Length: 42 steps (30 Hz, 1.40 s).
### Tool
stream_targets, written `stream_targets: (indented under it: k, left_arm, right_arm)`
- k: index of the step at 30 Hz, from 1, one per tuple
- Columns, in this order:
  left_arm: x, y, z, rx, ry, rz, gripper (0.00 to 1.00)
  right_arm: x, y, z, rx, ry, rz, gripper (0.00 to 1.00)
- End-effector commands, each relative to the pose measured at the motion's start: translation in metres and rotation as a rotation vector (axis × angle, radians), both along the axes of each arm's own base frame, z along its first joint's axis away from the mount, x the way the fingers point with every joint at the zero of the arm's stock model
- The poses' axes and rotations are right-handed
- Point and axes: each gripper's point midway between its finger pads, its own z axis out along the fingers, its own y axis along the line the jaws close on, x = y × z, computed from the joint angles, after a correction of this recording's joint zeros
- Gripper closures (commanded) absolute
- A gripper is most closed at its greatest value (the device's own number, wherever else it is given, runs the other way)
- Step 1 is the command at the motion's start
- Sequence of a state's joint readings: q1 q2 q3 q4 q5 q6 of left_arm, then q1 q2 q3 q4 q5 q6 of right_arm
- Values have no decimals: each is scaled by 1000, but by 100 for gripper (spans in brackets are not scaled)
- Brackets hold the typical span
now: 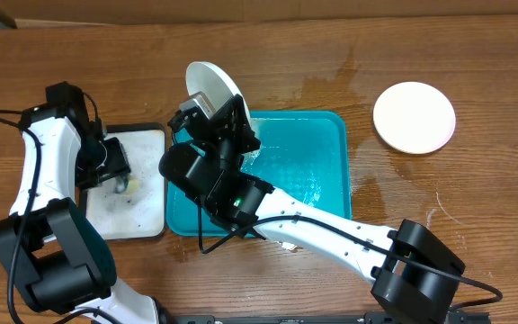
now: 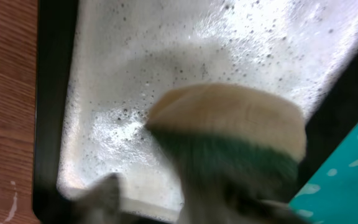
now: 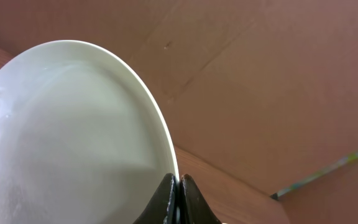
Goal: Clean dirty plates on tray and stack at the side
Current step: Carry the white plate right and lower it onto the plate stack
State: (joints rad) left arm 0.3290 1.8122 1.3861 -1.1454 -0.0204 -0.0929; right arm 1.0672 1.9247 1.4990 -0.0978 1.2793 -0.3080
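By tray [image 1: 313,153], plate [image 1: 209,83] part-hidden, sponge [image 2: 229,124] blurred

A sponge [image 2: 229,130], pale yellow on top and green beneath, is showing mid-view, smeared by blur. It is sitting over the floor of a white tray [image 2: 56,93], whose black rim is running down the left and curving round the lower left corner. Foam [image 2: 166,43] is covering that floor, dotted with dark specks and catching glare near the top. Brown wooden surface [image 2: 5,93] is lying outside the rim on the left. A teal tray [image 2: 347,180] is showing at lower right, just beyond the black rim. Grey shapes are smearing along the bottom edge, too blurred to identify.
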Motion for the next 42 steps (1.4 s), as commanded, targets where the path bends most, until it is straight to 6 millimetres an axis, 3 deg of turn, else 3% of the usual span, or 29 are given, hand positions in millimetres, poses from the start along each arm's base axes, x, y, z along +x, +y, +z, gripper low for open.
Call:
stream_targets:
  k: [1,11,13,16,22,25,30,33,35,37,42]
  left_arm:
    - [-2,0,-2,4,4,-13,0]
    - [0,0,-1,7,-3,-13,0]
    - [2,1,-1,9,-11,-13,0]
    - [2,1,-1,10,-12,-12,0]
    - [2,1,-1,10,-14,45,0]
    - [4,2,-1,12,-20,44,0]
    - [4,2,-1,12,-20,43,0]
    - [4,2,-1,12,-20,43,0]
    - [4,2,-1,12,-20,43,0]
    - [4,2,-1,12,-20,43,0]
    - [4,2,-1,12,-20,43,0]
  right_arm:
    - [2,1,8,55,-20,-6,96]
    - [2,8,-5,49,32,46,96]
    - [4,-2,0,106,-8,-12,96]
    - [6,-1,-10,129,30,10,96]
    - [19,-10,-19,348,125,42,97]
    - [29,-19,-7,469,187,76,96]
    - [51,-54,10,715,332,124,96]
    - [63,-87,11,871,436,128,96]
    - [76,-125,6,965,478,64,96]
    - [88,-165,-1,1016,501,-2,96]
    - [104,-297,-25,1078,471,-281,96]
